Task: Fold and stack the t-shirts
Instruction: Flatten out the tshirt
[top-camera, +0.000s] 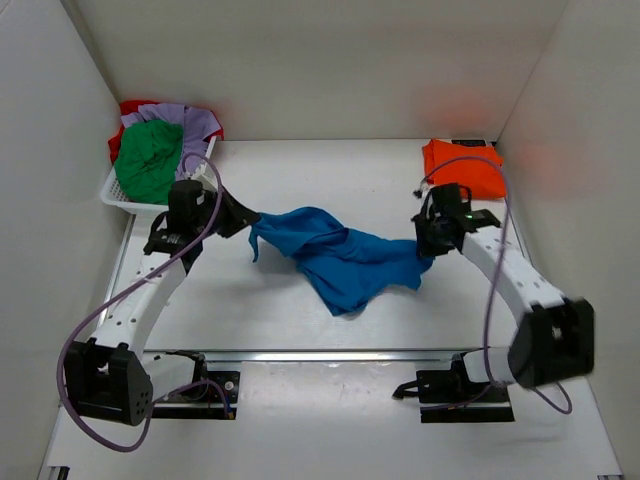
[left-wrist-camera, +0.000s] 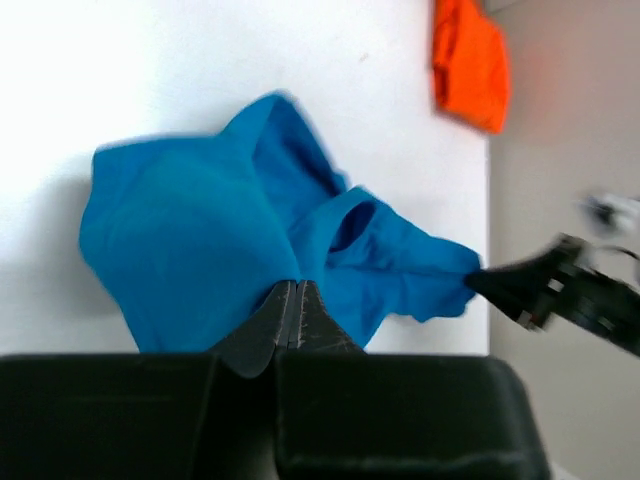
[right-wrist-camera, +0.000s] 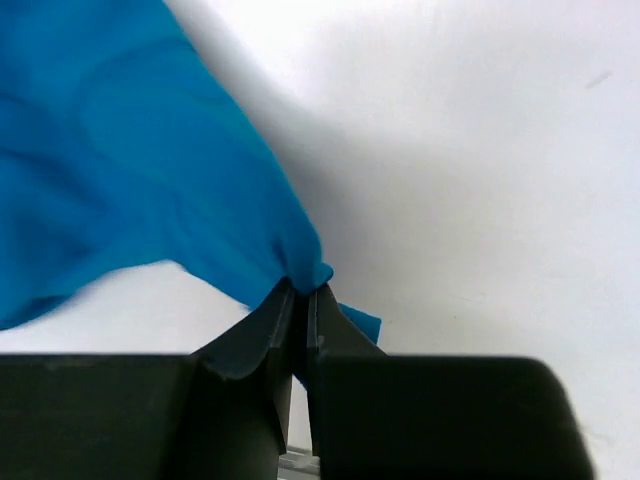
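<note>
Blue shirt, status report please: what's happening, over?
Left gripper shut on blue t-shirt, right gripper shut on its opposite end. Shirt bunched between them, not yet folded. Nothing in the way.

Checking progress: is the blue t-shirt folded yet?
Not folded: the bright blue cloth t-shirt lies crumpled between left claw and right claw, each pinching an edge.

From above, the red t-shirt (top-camera: 127, 108) shows only as a sliver behind the green t-shirt (top-camera: 150, 160) and lavender t-shirt (top-camera: 195, 122), which cover most of the basket (top-camera: 113, 190). The right wrist view cuts the blue t-shirt (right-wrist-camera: 120, 170) off at top and left. In the left wrist view the right hand (left-wrist-camera: 480, 283) is blurred.
</note>
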